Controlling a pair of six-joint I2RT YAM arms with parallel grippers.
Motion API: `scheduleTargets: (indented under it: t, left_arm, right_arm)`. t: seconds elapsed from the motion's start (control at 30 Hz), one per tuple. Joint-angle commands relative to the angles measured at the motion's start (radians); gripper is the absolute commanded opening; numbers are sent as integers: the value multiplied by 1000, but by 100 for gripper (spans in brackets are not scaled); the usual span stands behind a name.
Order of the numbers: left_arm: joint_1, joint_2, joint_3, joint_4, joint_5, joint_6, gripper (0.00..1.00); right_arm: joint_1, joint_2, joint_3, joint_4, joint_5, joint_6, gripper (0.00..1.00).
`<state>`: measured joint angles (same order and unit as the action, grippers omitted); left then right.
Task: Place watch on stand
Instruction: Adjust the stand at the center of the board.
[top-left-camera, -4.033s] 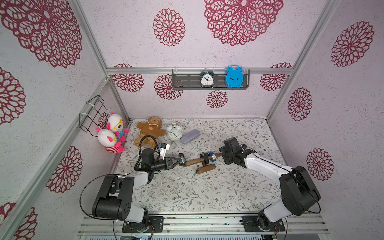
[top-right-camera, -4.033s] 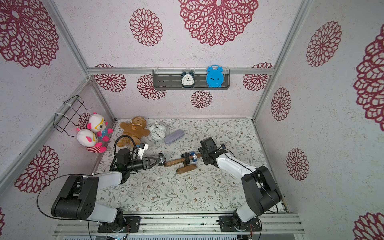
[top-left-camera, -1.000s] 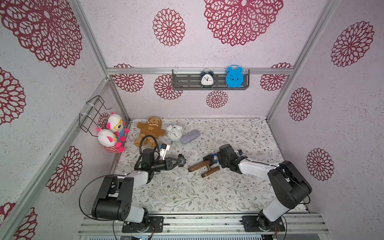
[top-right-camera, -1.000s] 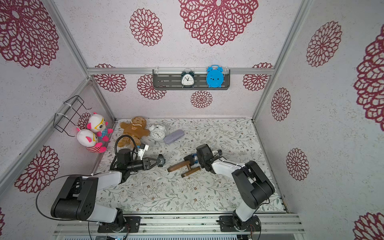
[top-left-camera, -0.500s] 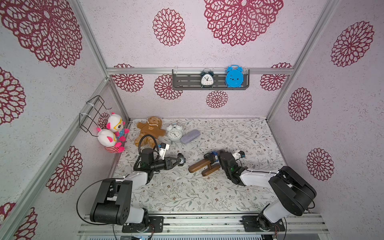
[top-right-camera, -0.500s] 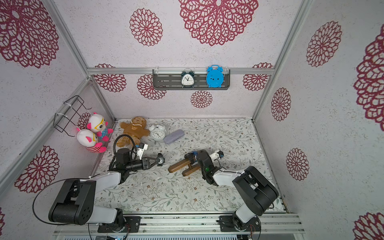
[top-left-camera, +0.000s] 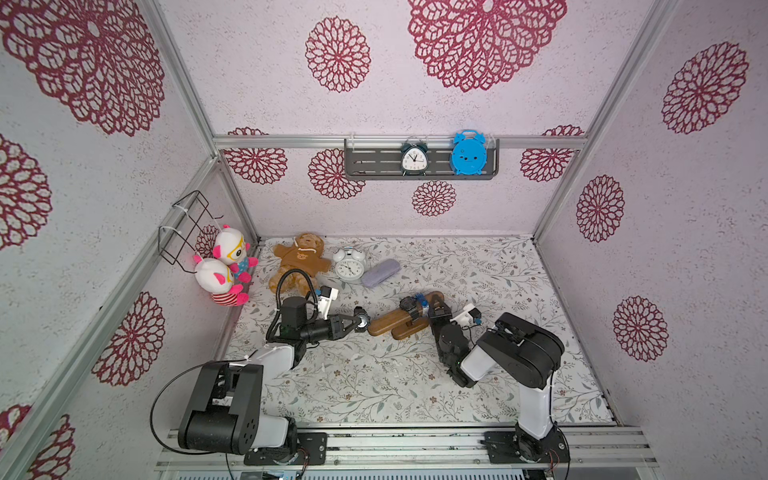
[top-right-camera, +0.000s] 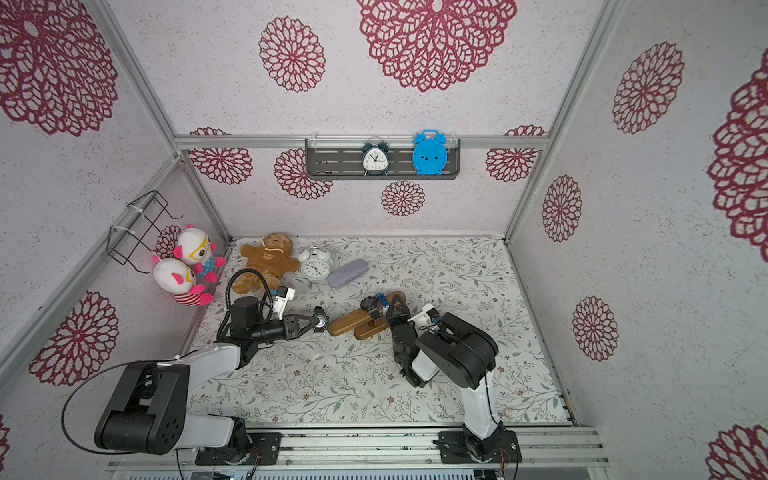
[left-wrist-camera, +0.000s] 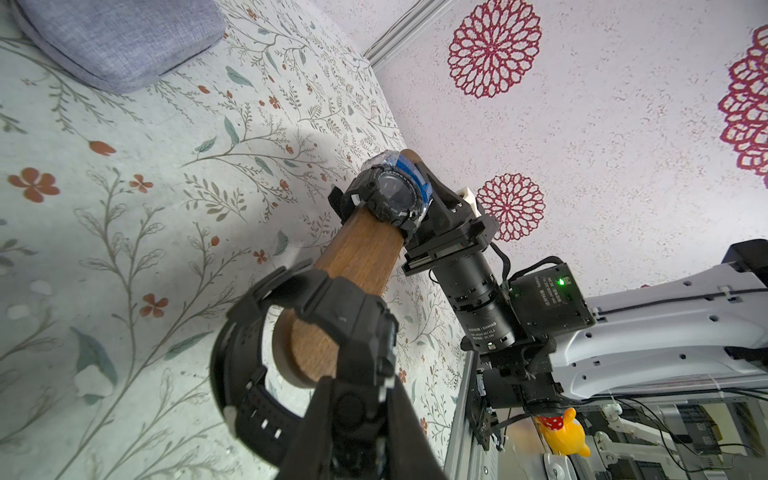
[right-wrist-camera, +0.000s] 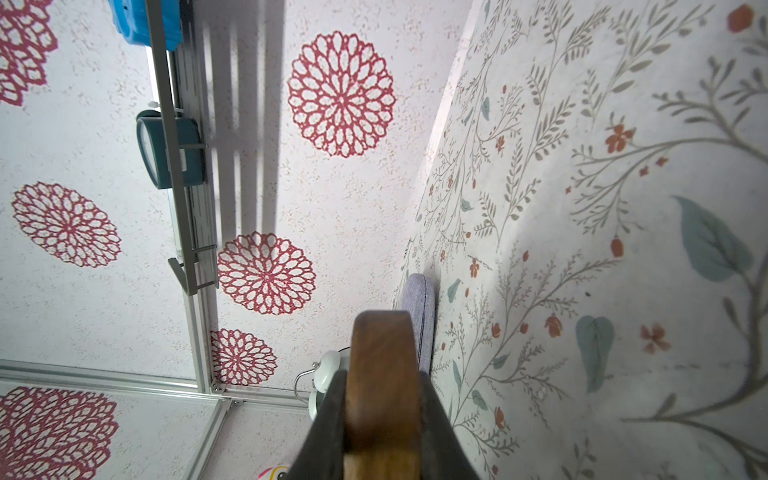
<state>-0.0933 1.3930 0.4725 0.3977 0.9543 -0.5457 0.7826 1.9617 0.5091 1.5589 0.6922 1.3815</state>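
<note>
Hanging pinched between the closed fingers of the left gripper (left-wrist-camera: 359, 390), the black watch (left-wrist-camera: 332, 307) is held at the rounded end of the wooden stand (top-left-camera: 388, 325), strap loop facing the bar. The stand's other end is clamped by the right gripper (right-wrist-camera: 382, 407). Another watch (left-wrist-camera: 390, 199) is wrapped round the bar.

A brown teddy bear (top-left-camera: 300, 259) lies beside the white clock (top-left-camera: 349, 266), and a grey case (top-left-camera: 380, 273) sits on its other side.
</note>
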Motion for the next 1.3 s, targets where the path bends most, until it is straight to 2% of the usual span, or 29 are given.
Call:
scheduleTargets:
  t: [0.0, 0.17, 0.3, 0.93, 1.27]
  left_arm:
    - [12, -49, -6, 3, 13, 8, 9]
    - [27, -117, -31, 2, 14, -10, 9]
    - [30, -124, -74, 129, 14, -104, 9]
    - [55, -177, -84, 103, -37, -112, 10]
    - [61, -192, -91, 95, -48, -111, 11]
  right_arm:
    - [6, 4, 26, 127, 31, -104, 0]
    - [6, 47, 79, 127, 8, -95, 0]
    - [7, 78, 128, 128, 3, -83, 0]
    - [37, 125, 95, 128, -94, -35, 0]
    - [37, 124, 36, 128, -151, -19, 26]
